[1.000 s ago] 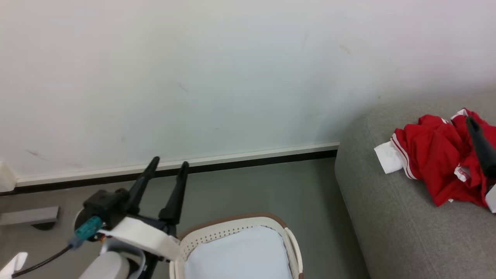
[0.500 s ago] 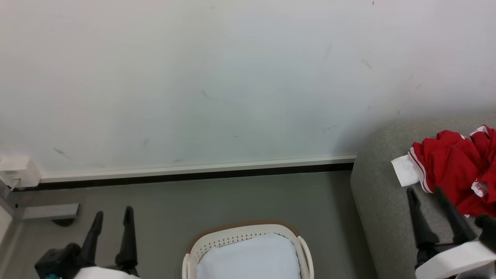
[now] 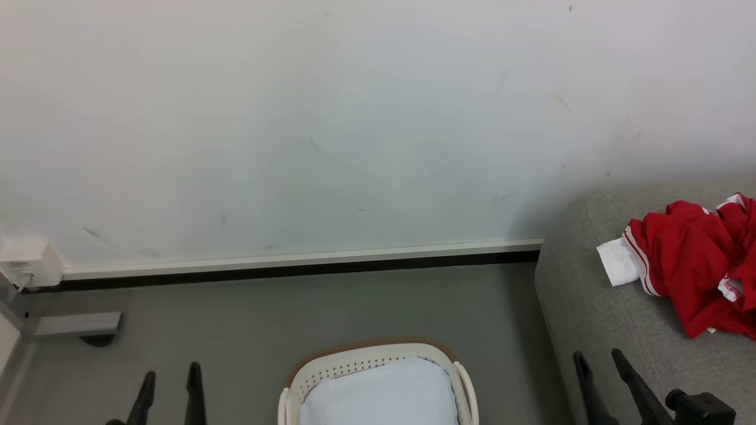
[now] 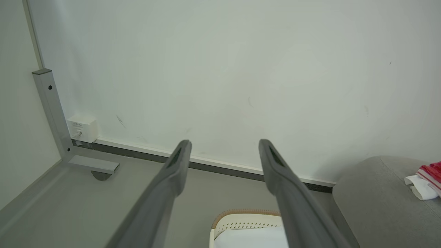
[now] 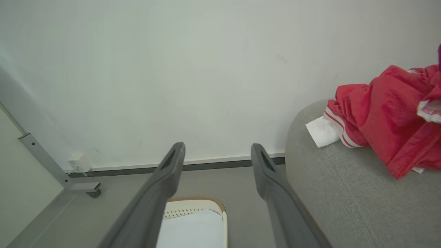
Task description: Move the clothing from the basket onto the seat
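The red jersey [image 3: 697,277] lies crumpled on the grey sofa [image 3: 590,307] at the right, a white sleeve end toward the left; it also appears as the jersey [image 5: 386,113] and sofa [image 5: 344,193] in the right wrist view, and as a jersey edge [image 4: 429,177] on the sofa [image 4: 375,193] in the left wrist view. The basket [image 3: 378,360] sits on the floor at bottom centre, showing its pale lining. My left gripper [image 3: 170,378] is open at the lower left, holding nothing. My right gripper [image 3: 598,359] is open by the sofa's left edge, apart from the jersey.
A white wall with a dark baseboard [image 3: 295,268] runs behind. A grey metal frame leg with a foot [image 3: 77,324] and a white wall box [image 3: 29,262] stand at the left. Grey floor [image 3: 295,313] lies between basket, wall and sofa.
Both grippers have dropped toward the bottom edge of the head view. The right gripper has come away from the jersey, which stays on the sofa. The camera shifted earlier, then held nearly still.
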You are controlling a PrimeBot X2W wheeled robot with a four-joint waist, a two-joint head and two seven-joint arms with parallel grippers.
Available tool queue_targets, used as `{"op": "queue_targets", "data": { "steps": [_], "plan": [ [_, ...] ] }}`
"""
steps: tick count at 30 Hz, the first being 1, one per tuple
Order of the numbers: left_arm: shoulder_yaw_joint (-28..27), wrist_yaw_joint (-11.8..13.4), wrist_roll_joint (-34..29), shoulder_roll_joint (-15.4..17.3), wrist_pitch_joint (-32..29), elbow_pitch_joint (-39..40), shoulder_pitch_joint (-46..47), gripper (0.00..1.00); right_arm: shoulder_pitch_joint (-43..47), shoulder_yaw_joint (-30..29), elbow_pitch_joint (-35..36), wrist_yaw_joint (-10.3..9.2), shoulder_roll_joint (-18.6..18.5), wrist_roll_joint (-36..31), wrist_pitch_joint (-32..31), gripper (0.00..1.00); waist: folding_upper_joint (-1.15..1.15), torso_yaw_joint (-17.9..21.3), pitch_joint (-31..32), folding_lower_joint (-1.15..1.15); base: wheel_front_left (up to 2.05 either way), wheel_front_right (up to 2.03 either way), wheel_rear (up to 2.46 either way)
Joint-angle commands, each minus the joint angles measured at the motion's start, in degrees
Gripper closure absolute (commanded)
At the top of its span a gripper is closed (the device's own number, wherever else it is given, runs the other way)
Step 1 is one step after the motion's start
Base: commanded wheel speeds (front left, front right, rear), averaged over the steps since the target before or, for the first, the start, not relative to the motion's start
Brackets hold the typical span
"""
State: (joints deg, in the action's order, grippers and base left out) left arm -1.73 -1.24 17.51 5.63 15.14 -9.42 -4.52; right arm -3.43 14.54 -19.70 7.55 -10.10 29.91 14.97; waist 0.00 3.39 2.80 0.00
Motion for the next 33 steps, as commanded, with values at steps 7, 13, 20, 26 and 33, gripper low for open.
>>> {"op": "queue_targets", "data": {
  "steps": [7, 13, 20, 26, 33],
  "plan": [
    [-2.09, -2.76, -3.27, -1.87, 0.01, -1.49, 0.19, 0.0, -1.82, -0.19, -0.62, -0.13, 1.54, -2.3, 0.23, 0.0, 0.0, 0.5, -0.07, 0.0, 0.0, 0.0, 0.0],
    [-3.29, -3.72, -4.53, -2.42, 0.01, -2.19, 0.58, 0.0, -2.63, -0.48, -0.65, -0.13, 2.04, -2.82, 0.25, 0.0, 0.0, 0.76, -0.09, 0.0, 0.0, 0.0, 0.0],
    [-4.28, -4.31, -5.11, -2.61, 0.01, -2.98, 1.04, 0.0, -3.07, -0.48, -1.02, -0.13, 2.13, -3.3, 0.24, 0.0, 0.0, 0.84, 0.01, 0.0, 0.0, 0.0, 0.0],
    [-4.35, -4.11, -4.2, -2.65, 0.01, -3.35, 0.77, 0.0, -3.15, -0.15, -1.34, -0.13, 2.06, -2.93, 0.25, 0.0, 0.0, 0.86, 0.08, 0.0, 0.0, 0.0, 0.0],
    [-4.11, -4.31, -3.14, -3.23, -0.64, -5.3, 0.52, 1.0, -1.14, -0.26, -2.38, 0.0, 2.87, -1.7, -0.4, 1.0, 0.0, 0.86, 0.03, 0.0, 0.0, 0.0, 0.0]
  ]
}}
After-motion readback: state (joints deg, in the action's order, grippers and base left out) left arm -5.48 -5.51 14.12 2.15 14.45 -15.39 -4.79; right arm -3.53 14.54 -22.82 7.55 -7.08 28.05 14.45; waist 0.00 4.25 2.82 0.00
